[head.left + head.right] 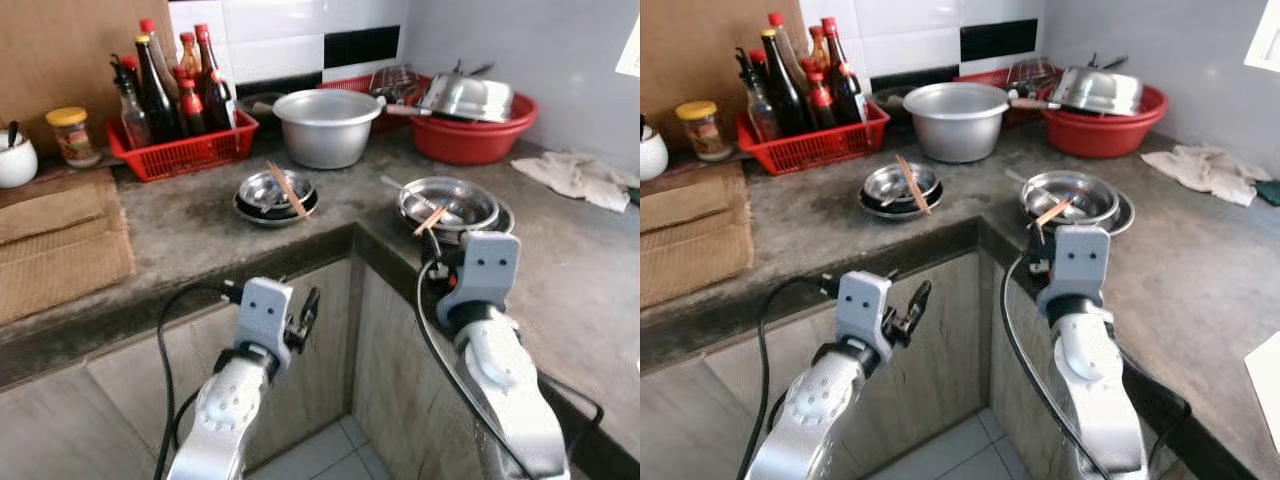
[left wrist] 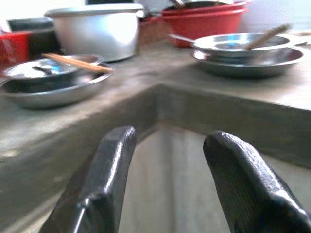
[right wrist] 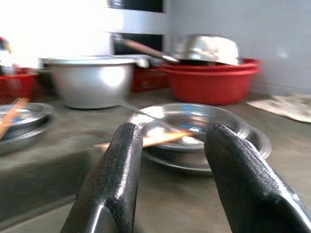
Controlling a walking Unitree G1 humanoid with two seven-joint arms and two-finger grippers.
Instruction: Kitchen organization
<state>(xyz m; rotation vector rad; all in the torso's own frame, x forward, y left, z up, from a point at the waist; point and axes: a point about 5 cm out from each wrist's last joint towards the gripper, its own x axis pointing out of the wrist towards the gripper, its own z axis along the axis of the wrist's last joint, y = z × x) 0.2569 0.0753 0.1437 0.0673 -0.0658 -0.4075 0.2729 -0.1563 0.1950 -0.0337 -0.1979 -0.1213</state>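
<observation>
On the counter's right wing, steel bowls sit stacked with a chopstick lying across the near rim, its long axis running from near-left to far-right, the near end jutting past the rim. Just before it the right gripper hovers with fingers spread, grasping nothing. Left of the corner, a second bowl stack carries chopsticks pointing far-left to near-right. In front of the counter edge, the left gripper hangs parted and empty.
</observation>
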